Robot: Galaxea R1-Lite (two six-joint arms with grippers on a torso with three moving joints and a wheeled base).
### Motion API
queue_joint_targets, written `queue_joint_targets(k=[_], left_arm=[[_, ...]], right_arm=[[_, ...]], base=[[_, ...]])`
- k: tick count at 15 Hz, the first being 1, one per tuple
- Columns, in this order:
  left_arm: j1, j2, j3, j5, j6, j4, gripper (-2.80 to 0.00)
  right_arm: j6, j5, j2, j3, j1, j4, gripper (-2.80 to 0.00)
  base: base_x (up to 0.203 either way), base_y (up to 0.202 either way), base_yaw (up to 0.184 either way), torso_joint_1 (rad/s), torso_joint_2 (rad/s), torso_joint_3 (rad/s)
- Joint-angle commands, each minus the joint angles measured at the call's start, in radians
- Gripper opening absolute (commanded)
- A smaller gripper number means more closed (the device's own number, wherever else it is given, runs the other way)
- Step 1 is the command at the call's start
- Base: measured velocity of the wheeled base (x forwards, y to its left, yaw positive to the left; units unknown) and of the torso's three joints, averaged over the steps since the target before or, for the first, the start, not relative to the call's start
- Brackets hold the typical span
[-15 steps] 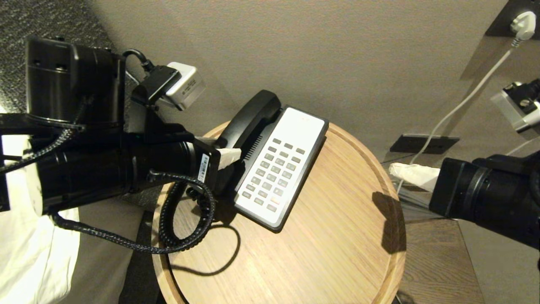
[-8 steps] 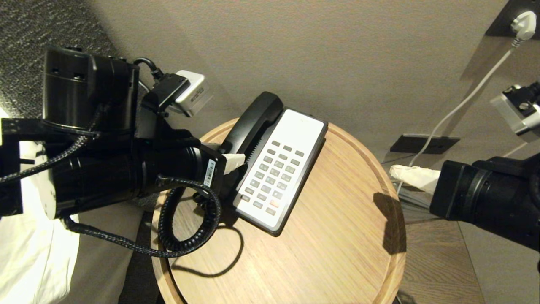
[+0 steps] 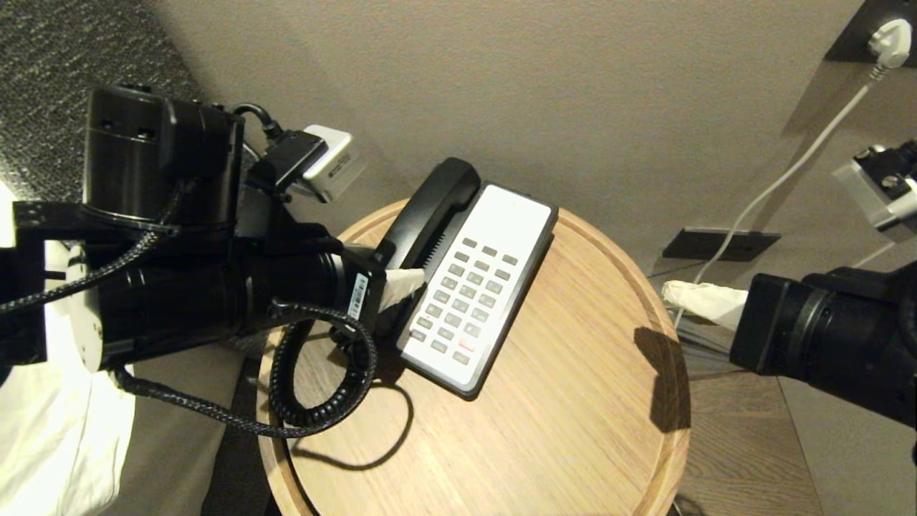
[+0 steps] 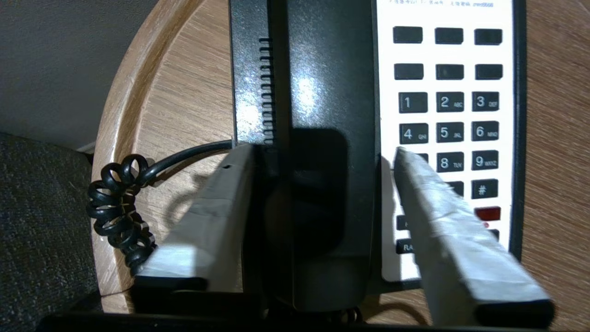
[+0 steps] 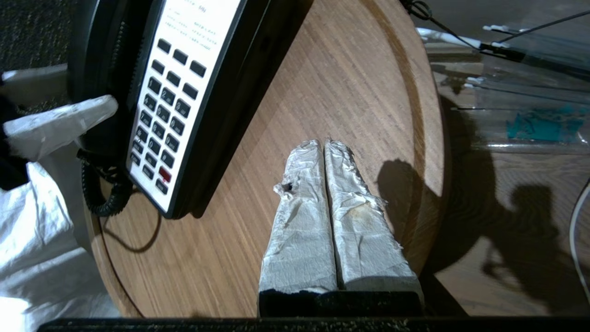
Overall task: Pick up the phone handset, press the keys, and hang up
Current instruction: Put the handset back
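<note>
The black phone handset [image 3: 428, 209] lies in its cradle on the left side of the black-and-white phone base [image 3: 494, 236], near the far left of the round wooden table [image 3: 573, 430]. My left gripper [image 3: 380, 266] straddles the handset's near end [image 4: 322, 92] and stands open. One finger [image 4: 216, 216] is close by the handset's outer side. The other finger [image 4: 442, 216] stands apart from it, over the keys [image 4: 449, 133]. My right gripper [image 5: 325, 144] is shut and empty above the table's right part, also visible in the head view [image 3: 670, 289].
The handset's coiled cord [image 3: 322, 401] loops over the table's left edge, under my left arm. White bedding [image 3: 43, 444] lies at the left. A white plug and cable [image 3: 888, 36] hang on the wall at the right, with glass and cables [image 5: 530, 69] beyond the table edge.
My left gripper's fingers have spread apart, letting go of the handset, which stays on the base. The left arm has edged slightly toward the phone. The right arm has not moved.
</note>
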Motion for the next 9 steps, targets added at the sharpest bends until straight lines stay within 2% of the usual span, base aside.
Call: queue_joint_targets(k=[1, 6, 7, 9], left_arm=[[0.000, -0.006, -0.003, 0.001, 0.001, -0.010, 0.00], [0.001, -0.045, -0.039, 0.001, -0.002, -0.005, 0.00], [0.002, -0.065, -0.038, 0.001, -0.013, -0.003, 0.00], [0.003, -0.113, -0.037, 0.002, -0.077, 0.004, 0.00]], right_arm=[[0.003, -0.002, 0.000, 0.003, 0.001, -0.001, -2.80], [0.003, 0.000, -0.003, 0.020, 0.001, -0.002, -2.80], [0.003, -0.001, -0.002, 0.020, 0.001, -0.002, -2.80], [0.001, -0.002, 0.005, 0.020, 0.002, -0.002, -2.80]], base=[[0.000, 0.000, 0.000, 0.000, 0.00, 0.000], [0.000, 0.000, 0.000, 0.000, 0.00, 0.000], [0.000, 0.000, 0.000, 0.000, 0.00, 0.000], [0.000, 0.000, 0.000, 0.000, 0.00, 0.000]])
